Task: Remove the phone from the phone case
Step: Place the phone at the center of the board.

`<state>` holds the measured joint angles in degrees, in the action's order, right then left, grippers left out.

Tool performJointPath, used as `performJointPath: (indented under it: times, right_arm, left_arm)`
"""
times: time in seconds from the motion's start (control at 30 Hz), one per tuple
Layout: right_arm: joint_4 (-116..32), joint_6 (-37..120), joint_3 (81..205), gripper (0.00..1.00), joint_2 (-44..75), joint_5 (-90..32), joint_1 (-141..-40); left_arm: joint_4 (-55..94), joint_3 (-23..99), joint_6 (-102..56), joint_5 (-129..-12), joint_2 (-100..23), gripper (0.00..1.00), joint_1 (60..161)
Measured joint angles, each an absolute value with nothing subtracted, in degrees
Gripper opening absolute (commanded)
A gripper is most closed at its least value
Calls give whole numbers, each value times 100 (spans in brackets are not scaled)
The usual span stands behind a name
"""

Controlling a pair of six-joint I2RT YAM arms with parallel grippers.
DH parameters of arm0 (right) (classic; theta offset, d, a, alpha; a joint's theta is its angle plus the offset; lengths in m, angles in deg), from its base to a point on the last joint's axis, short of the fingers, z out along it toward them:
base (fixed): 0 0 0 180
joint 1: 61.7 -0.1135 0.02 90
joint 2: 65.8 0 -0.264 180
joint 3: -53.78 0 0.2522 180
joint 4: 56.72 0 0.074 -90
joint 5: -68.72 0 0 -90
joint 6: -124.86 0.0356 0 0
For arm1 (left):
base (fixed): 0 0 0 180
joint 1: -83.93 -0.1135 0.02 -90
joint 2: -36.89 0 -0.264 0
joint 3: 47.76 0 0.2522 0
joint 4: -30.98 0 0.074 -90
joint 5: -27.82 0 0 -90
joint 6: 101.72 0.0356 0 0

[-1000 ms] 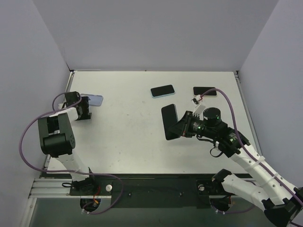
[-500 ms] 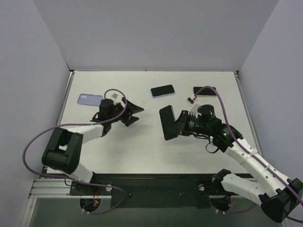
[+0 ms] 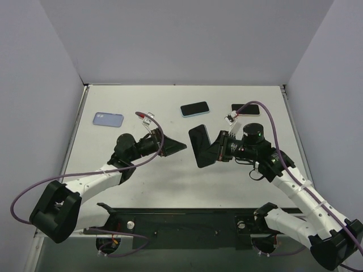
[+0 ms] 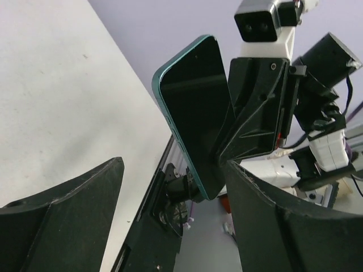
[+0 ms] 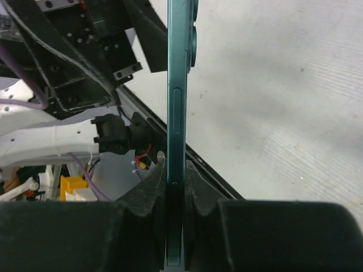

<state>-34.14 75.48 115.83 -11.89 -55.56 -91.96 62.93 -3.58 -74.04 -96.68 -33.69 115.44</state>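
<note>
My right gripper (image 3: 214, 152) is shut on the lower end of a dark phone in a teal case (image 3: 198, 145) and holds it upright above the table. In the right wrist view the phone (image 5: 176, 85) stands edge-on between the fingers (image 5: 152, 187). My left gripper (image 3: 177, 147) is open and empty just left of the phone and points at it. In the left wrist view the phone's dark screen (image 4: 195, 113) fills the gap ahead of the two spread fingers (image 4: 62, 221), with its lower corner close to the right one. I cannot tell whether they touch.
On the white table (image 3: 147, 187) lie a light blue case or phone (image 3: 108, 119) at far left, a dark phone in a blue case (image 3: 195, 109) at far centre and a black phone (image 3: 245, 109) at far right. Grey walls stand around the table.
My left arm has swung from the blue item at far left to the centre, ending just beside the held phone. My right gripper has kept the phone in about the same place.
</note>
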Motion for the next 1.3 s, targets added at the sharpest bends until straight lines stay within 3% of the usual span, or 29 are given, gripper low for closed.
performJointPath:
  times: [0.1,0.33,0.43,0.73,0.77,0.8,0.83,0.87,0.97,1.13,1.3]
  right_arm:
    - [-3601,7550,11583,0,-1253,-5869,-9212]
    - [-4050,7642,11553,0,-1266,-6256,-9290]
    - [-4283,7723,11476,0,-1259,-6400,-9347]
    - [-4856,7889,11402,0,-1074,-6684,-9476]
    - [-4869,7878,11402,3,-1074,-6689,-9474]
    - [-4889,7870,11402,21,-1071,-6686,-9472]
    - [-4911,7870,11402,35,-1065,-6676,-9472]
    - [-4891,7856,11404,54,-1063,-6627,-9474]
    - [-4603,7819,11439,79,-997,-6247,-9419]
    - [-3492,7692,11640,83,-984,-5010,-8845]
    - [-2679,7679,11548,81,-1292,-3941,-7730]
  left_arm:
    - [6531,-360,-7441,-9819,-3369,72,11692]
    - [7694,-422,-8014,-9952,-3549,65,11839]
    - [8323,-467,-8451,-9917,-3763,57,11858]
    - [8787,-476,-9072,-9788,-3966,13,11902]
    - [8772,-472,-9074,-9766,-3944,10,11902]
    - [8723,-467,-9067,-9740,-3909,3,11902]
    - [8647,-459,-9039,-9725,-3868,0,11902]
    - [8476,-441,-8984,-9681,-3785,0,11896]
    - [7991,-391,-8737,-9487,-3621,0,11812]
    - [6942,-487,-8757,-8566,-3369,0,11054]
    - [5688,-848,-9102,-6422,-2875,0,10455]
